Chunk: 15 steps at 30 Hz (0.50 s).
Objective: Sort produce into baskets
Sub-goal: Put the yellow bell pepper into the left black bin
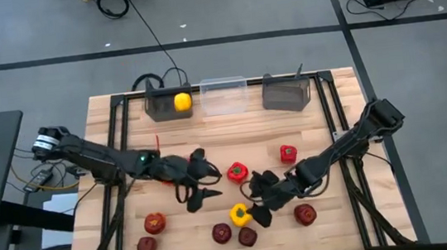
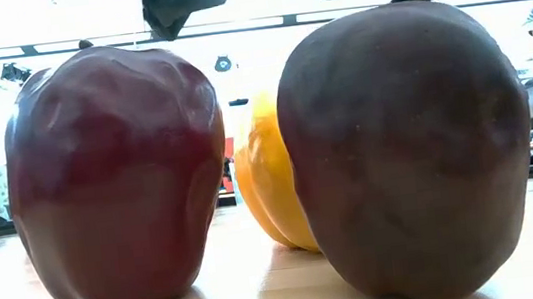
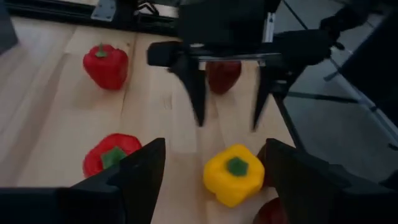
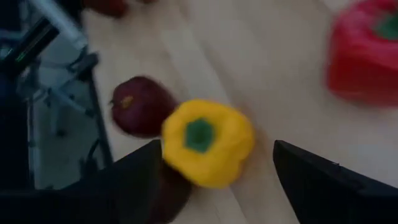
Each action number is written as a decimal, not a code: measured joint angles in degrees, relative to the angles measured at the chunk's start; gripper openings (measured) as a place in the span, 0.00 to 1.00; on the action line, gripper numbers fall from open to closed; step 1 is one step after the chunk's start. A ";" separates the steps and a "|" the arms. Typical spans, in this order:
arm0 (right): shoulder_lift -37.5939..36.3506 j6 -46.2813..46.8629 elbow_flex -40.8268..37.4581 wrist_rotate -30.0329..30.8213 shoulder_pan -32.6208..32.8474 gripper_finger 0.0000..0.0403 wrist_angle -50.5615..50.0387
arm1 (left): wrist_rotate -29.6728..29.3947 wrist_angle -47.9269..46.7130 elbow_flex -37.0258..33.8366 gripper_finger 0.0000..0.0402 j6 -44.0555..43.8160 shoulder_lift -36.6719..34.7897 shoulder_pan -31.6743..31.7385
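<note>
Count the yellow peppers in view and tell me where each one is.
2. One yellow pepper lies inside the left dark grey basket at the table's far edge. The other yellow pepper sits on the table near the front, beside the right tool. None seems hidden.

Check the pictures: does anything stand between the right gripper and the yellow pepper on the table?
Nothing visible does. The right gripper is open beside the yellow pepper, and its wrist view shows the pepper unobstructed between the fingers. The left gripper, also open, hovers farther off.
</note>
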 joint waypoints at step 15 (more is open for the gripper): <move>6.15 -17.42 0.02 4.28 0.76 0.44 8.64 | -1.69 -5.54 0.02 0.69 -19.16 5.47 -8.03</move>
